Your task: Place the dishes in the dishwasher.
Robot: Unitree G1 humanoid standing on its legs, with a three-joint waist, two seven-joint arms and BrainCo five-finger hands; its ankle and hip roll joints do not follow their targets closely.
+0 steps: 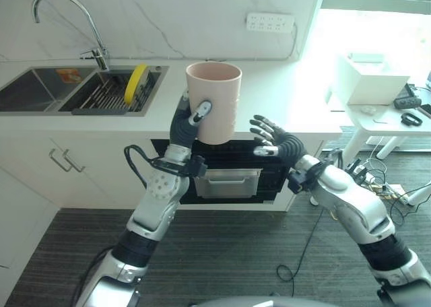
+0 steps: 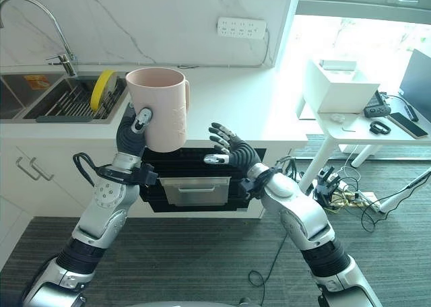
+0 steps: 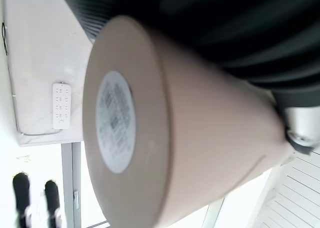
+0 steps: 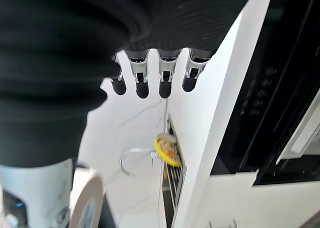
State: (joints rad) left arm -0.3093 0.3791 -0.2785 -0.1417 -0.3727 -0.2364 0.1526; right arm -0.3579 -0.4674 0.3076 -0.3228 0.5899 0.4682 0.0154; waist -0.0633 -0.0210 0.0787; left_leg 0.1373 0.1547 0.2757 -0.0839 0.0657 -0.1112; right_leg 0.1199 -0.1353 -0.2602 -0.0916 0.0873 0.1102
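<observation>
My left hand (image 1: 183,124) holds a pale pink cup (image 1: 214,101) upright in the air in front of the white counter, fingers and thumb curled round its side. In the left wrist view the cup's base (image 3: 116,122) with a round grey label faces the camera. My right hand (image 1: 272,140) hovers open just right of the cup, fingers spread, apart from it. Below both hands is the black dishwasher front (image 1: 229,176) with its door (image 2: 196,190) partly tilted out. A yellow plate (image 1: 137,83) stands on edge in the sink rack.
A double steel sink (image 1: 40,88) with a curved tap (image 1: 94,31) sits at the counter's left. White cabinet doors with handles (image 1: 64,161) are below it. A white side table (image 1: 390,118) with a white box and small dark items stands at the right.
</observation>
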